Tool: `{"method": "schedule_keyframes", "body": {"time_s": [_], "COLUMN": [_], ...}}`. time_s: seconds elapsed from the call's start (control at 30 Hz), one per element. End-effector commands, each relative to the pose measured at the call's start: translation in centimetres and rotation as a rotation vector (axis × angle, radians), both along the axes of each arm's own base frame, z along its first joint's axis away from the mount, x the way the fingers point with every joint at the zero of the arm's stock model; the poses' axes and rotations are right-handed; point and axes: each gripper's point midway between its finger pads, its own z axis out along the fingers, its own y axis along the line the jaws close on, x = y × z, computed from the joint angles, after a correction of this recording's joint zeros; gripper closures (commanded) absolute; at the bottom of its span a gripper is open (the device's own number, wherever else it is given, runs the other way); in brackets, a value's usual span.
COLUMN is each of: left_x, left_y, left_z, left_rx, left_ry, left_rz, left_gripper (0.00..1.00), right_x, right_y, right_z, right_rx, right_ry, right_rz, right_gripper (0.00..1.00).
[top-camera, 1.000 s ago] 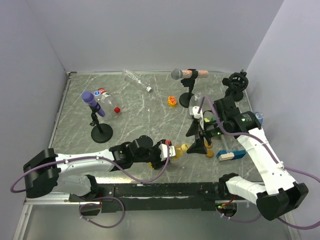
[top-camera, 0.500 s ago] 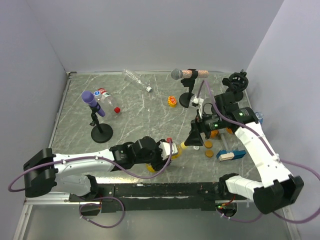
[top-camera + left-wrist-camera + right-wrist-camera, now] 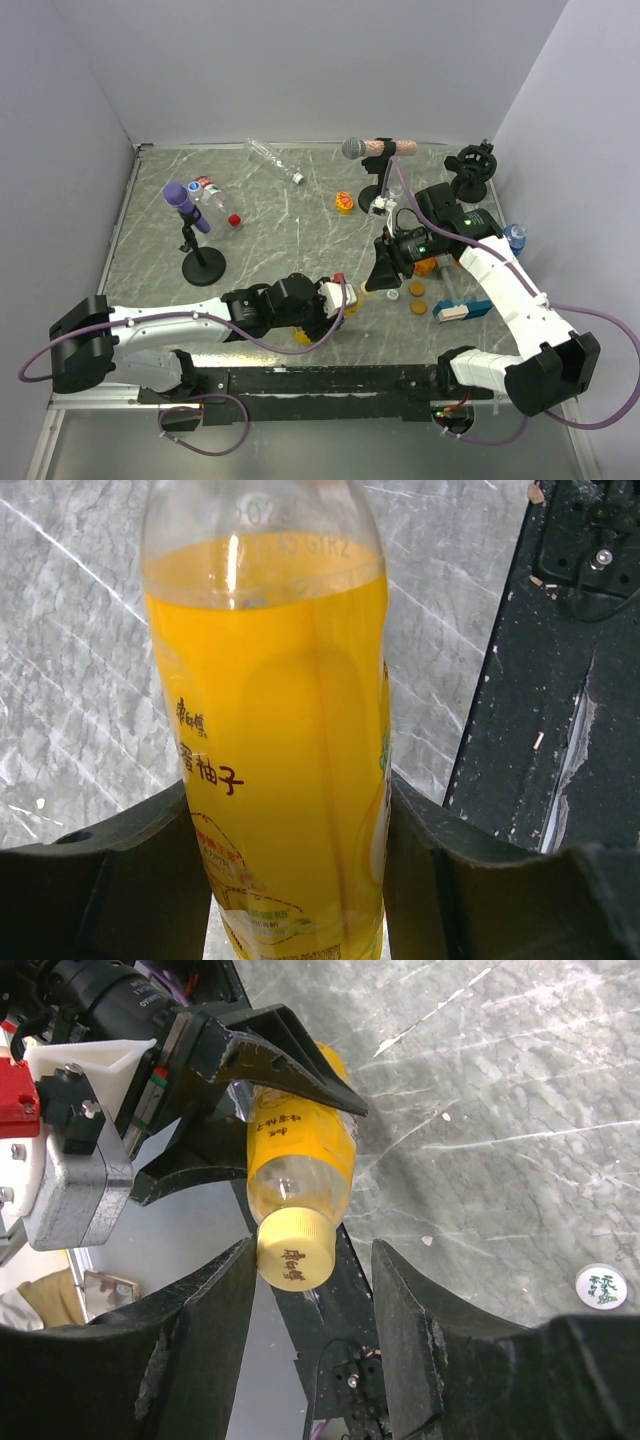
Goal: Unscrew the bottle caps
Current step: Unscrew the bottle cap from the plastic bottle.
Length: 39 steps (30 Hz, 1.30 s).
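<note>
My left gripper (image 3: 290,880) is shut on the yellow-orange juice bottle (image 3: 270,740), gripping its body from both sides and holding it tilted near the table's front edge (image 3: 350,300). The bottle's pale yellow cap (image 3: 295,1250) points at my right wrist camera. My right gripper (image 3: 310,1290) stands open around that cap. Its left finger (image 3: 200,1330) touches the cap and its right finger (image 3: 420,1330) is still a gap away. From above, the right gripper (image 3: 383,275) meets the cap (image 3: 368,293) at the table's front middle.
A clear bottle (image 3: 268,155) lies at the back. Another with a red cap (image 3: 234,219) lies left, beside a purple microphone on a stand (image 3: 190,215). A grey microphone (image 3: 368,148), two brown discs (image 3: 418,298), a blue-white object (image 3: 462,309) and a small bottle (image 3: 515,235) sit right.
My right gripper swung left and down onto the juice bottle's cap and its jaws narrowed around it. The left gripper kept its hold and shifted the bottle slightly.
</note>
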Motion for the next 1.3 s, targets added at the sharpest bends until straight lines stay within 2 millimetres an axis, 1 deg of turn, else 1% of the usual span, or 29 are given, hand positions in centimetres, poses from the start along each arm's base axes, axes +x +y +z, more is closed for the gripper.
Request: {"method": "schedule_keyframes", "body": {"time_s": [0.0, 0.1, 0.17, 0.3, 0.4, 0.43, 0.57, 0.7, 0.8, 0.87, 0.93, 1.0, 1.07, 1.13, 1.2, 1.27], "left_x": [1.2, 1.2, 1.2, 1.1, 1.0, 0.9, 0.3, -1.3, -2.5, -3.1, -3.4, -3.6, -3.6, -3.2, -2.7, -2.2], "left_y": [-2.7, -2.8, -2.9, -3.0, -3.0, -3.0, -2.7, -2.3, -1.8, -1.4, -1.1, -0.7, -0.5, -0.2, -0.1, 0.0], "left_z": [6.3, 6.2, 6.2, 6.3, 6.5, 6.5, 7.1, 8.1, 8.8, 9.1, 9.3, 9.5, 9.7, 9.7, 9.2, 8.5], "left_rx": [-0.186, -0.185, -0.187, -0.192, -0.196, -0.195, -0.214, -0.259, -0.295, -0.312, -0.324, -0.335, -0.341, -0.333, -0.309, -0.278], "left_ry": [-0.060, -0.054, -0.053, -0.052, -0.051, -0.049, -0.049, -0.023, 0.020, 0.030, 0.022, 0.004, -0.014, -0.028, -0.035, -0.035], "left_rz": [0.029, 0.032, 0.029, 0.024, 0.019, 0.017, -0.011, -0.115, -0.212, -0.267, -0.308, -0.344, -0.359, -0.351, -0.331, -0.309], "left_gripper": [0.91, 0.91, 0.91, 0.91, 0.91, 0.91, 0.91, 0.91, 0.91, 0.91, 0.92, 0.92, 0.92, 0.92, 0.92, 0.92], "right_x": [0.0, 0.0, 0.0, 0.0, -0.1, -0.2, -1.2, -2.5, -3.6, -5.2, -5.4, -5.0, -4.9, -4.6, -4.3, -3.9], "right_y": [0.0, 0.1, 0.3, 0.5, 0.6, 0.7, 1.0, 1.5, 2.1, 2.3, 2.5, 2.8, 3.0, 3.2, 3.3, 3.5], "right_z": [0.2, 0.2, 0.3, 0.3, 0.5, 0.6, 1.2, 1.2, 1.8, 2.6, 3.2, 3.7, 4.2, 4.4, 4.4, 4.4], "right_rx": [-0.017, -0.018, -0.016, -0.014, -0.009, -0.003, 0.027, 0.029, 0.062, 0.130, 0.175, 0.193, 0.195, 0.181, 0.171, 0.157], "right_ry": [-0.001, -0.001, -0.008, -0.006, -0.018, -0.026, -0.059, -0.154, -0.300, -0.440, -0.626, -0.768, -0.814, -0.798, -0.773, -0.731], "right_rz": [0.001, 0.008, 0.012, 0.030, 0.050, 0.064, 0.146, 0.263, 0.406, 0.557, 0.657, 0.715, 0.744, 0.750, 0.728, 0.670], "right_gripper": [0.43, 0.44, 0.46, 0.61, 0.83, 0.87, 0.98, 1.00, 1.00, 1.00, 1.00, 1.00, 1.00, 1.00, 0.99, 0.89]}}
